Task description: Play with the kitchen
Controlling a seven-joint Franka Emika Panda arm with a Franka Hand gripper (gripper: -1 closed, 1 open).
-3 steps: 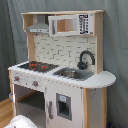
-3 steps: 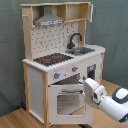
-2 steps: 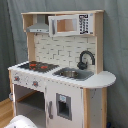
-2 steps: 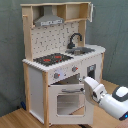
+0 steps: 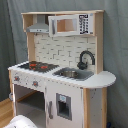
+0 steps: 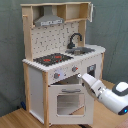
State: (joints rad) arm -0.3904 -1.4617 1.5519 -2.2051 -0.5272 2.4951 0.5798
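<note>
Here, the kitchen [image 6: 62, 62] is stood on the wooden floor [image 6: 20, 120], and the pincer [image 6: 80, 76] is brought near its front knobs [image 6: 74, 69], presumably for turning; it is wide open.

1. A grey-green curtain [image 5: 10, 45] hangs in folds across the back in both exterior views.
2. The floor [image 6: 15, 119] is light brown, probably wood.
3. Soft, even light, with no hard shadows.
</note>
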